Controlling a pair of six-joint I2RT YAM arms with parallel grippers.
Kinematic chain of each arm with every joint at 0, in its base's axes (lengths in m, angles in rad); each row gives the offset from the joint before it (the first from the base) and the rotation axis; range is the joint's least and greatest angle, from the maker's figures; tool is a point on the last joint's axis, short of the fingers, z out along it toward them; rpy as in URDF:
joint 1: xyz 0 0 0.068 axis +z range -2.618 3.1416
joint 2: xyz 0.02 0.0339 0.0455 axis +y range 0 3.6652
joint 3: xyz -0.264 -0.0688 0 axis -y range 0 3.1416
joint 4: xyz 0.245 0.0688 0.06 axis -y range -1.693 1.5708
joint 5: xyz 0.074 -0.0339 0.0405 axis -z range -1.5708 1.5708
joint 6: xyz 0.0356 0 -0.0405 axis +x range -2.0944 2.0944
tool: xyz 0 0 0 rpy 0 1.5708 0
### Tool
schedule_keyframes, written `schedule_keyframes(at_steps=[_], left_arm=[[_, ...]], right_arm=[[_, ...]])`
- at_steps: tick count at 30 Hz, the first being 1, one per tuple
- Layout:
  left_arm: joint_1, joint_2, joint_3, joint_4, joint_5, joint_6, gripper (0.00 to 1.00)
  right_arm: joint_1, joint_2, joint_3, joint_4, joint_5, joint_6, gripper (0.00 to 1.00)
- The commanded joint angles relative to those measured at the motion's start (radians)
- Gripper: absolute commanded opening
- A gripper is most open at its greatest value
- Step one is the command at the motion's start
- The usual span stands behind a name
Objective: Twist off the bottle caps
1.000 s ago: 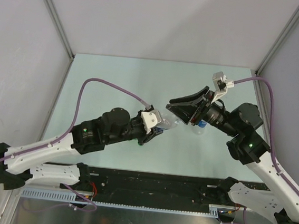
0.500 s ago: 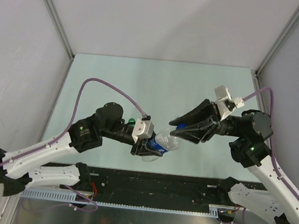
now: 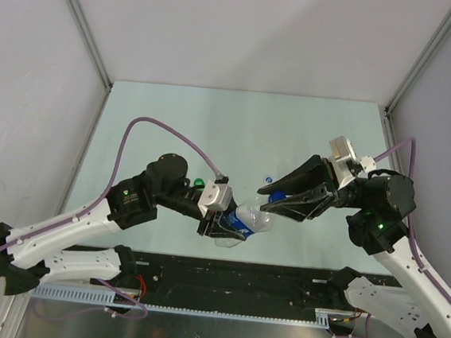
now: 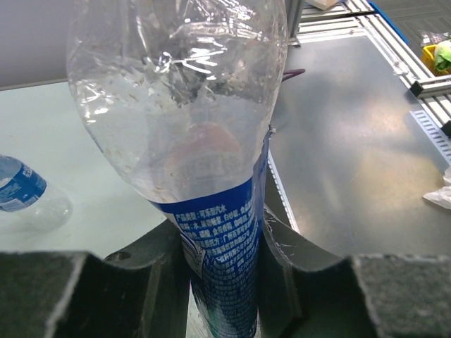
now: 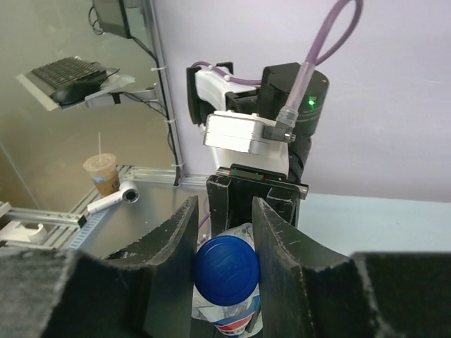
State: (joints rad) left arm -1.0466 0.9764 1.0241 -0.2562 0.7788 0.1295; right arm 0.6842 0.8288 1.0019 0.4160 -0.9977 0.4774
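Left jaws clamped on clear bottle [image 4: 211,141] at label; right jaws closed on its blue cap [image 5: 227,262], bottle bridging both.
May spin or crumple in left jaws under twist (thin crinkled wall, weak hold), leaving cap unturned.

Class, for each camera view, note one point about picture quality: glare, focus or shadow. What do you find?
Left wrist: bright glare streaks on the crumpled clear plastic of the held bottle; the left gripper's pads are blurred. Right wrist: the blue cap is sharp, the room at left hazy. Top external: even light, only soft shadows on the table.
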Motion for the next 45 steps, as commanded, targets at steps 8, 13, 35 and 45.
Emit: schedule_keyframes(at_steps=[8,13,35,45], left_arm=[[-0.021,-0.035,-0.015,0.051,-0.264,0.022,0.0],[-0.021,-0.023,-0.022,0.039,-0.416,0.029,0.0],[-0.161,0.072,0.034,-0.026,-1.257,0.078,0.0],[-0.181,0.105,0.06,-0.04,-1.341,0.081,0.0]], right_arm=[[-0.041,-0.028,-0.003,-0.041,0.326,-0.001,0.76],[-0.061,-0.037,-0.002,-0.065,0.388,0.012,0.97],[-0.183,0.083,0.032,-0.24,0.504,0.189,0.96],[-0.202,0.107,0.041,-0.297,0.491,0.195,0.84]])
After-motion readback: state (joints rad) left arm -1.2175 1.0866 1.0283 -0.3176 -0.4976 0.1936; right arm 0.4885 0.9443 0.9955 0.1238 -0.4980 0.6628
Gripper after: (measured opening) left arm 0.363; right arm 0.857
